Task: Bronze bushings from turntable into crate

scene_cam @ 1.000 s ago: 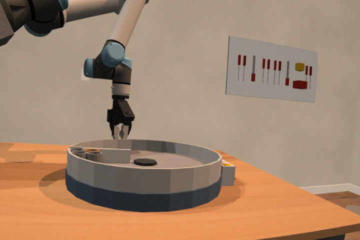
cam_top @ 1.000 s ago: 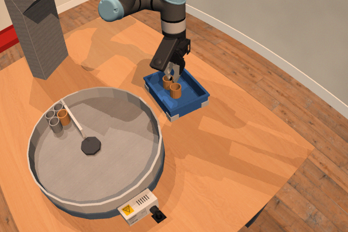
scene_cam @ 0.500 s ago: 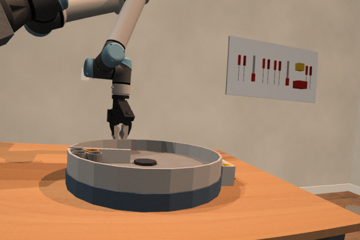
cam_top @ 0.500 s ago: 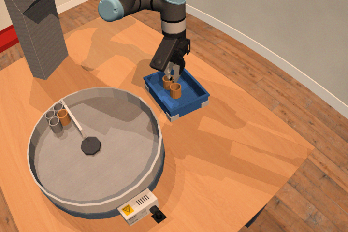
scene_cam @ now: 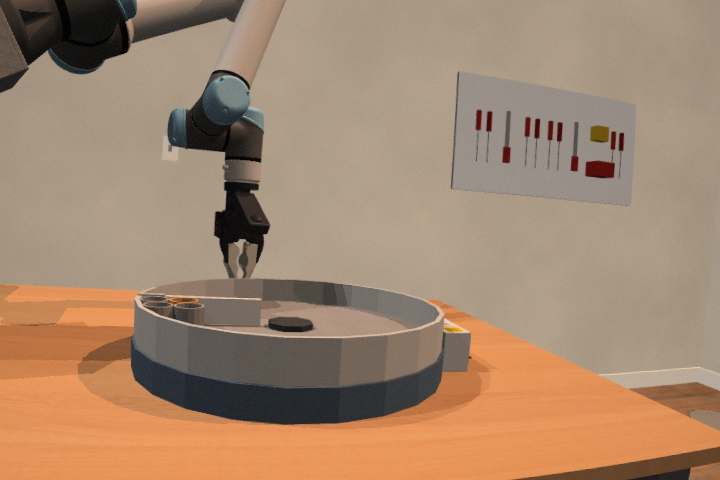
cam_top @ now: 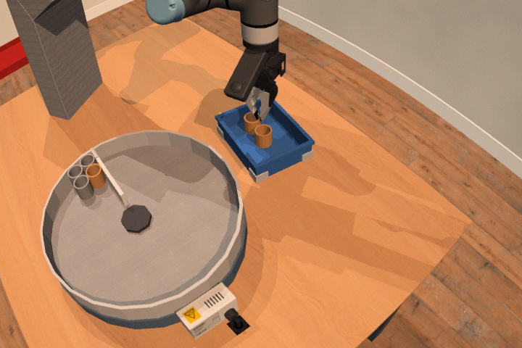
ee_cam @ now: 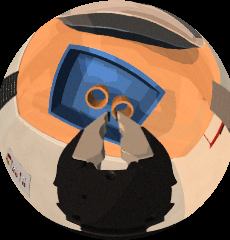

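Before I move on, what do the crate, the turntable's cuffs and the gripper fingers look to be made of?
Crate: probably painted metal or plastic; even blue, no grain.
Bushings left on the turntable: three steel, dull grey; one bronze, orange-brown.
Fingers: likely bare metal, matte pale grey.

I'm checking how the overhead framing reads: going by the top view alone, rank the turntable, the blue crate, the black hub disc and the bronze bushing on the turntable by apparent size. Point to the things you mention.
1. Turntable (cam_top: 105, 262) (scene_cam: 315, 362)
2. Blue crate (cam_top: 278, 163) (ee_cam: 54, 100)
3. Black hub disc (cam_top: 136, 218) (scene_cam: 290, 324)
4. Bronze bushing on the turntable (cam_top: 96, 179) (scene_cam: 183, 300)
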`<state>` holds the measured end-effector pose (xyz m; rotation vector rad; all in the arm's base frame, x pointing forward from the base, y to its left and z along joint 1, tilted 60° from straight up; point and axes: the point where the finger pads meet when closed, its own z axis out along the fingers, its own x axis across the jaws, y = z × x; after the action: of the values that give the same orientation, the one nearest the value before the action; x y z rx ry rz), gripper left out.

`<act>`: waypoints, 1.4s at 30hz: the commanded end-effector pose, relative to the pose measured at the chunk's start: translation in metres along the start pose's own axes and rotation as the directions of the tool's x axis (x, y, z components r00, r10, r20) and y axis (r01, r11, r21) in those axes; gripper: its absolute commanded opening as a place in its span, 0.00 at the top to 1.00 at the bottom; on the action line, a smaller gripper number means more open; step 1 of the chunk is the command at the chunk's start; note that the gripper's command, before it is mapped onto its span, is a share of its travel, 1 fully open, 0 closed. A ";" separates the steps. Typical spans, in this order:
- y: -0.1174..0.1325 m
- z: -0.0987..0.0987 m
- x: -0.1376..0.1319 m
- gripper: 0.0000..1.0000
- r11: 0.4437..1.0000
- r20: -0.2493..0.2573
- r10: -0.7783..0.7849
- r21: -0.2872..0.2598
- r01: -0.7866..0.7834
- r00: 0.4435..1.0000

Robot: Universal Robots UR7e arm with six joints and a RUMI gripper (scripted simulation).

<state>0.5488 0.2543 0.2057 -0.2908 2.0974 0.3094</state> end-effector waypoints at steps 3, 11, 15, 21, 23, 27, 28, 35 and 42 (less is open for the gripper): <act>0.000 -0.019 0.000 0.94 1.000 0.001 0.000 0.000 0.000 1.000; 0.000 -0.045 0.000 0.94 1.000 0.001 0.000 0.000 0.000 1.000; 0.000 -0.059 0.000 0.94 1.000 0.001 0.000 0.000 0.000 1.000; 0.000 -0.069 0.000 0.94 1.000 0.001 0.000 0.000 0.000 1.000; 0.000 -0.073 0.000 0.94 1.000 0.001 0.000 0.000 0.000 1.000; 0.000 -0.078 0.000 0.94 1.000 0.001 0.000 0.000 0.000 1.000; 0.000 -0.079 0.000 0.94 1.000 0.001 0.000 0.000 0.000 1.000; 0.000 -0.080 0.000 0.94 1.000 0.001 0.000 0.000 0.000 1.000; 0.000 -0.080 0.000 0.94 1.000 0.001 0.000 0.000 0.000 1.000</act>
<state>0.4853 0.2277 0.2463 -0.2909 2.0976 0.3096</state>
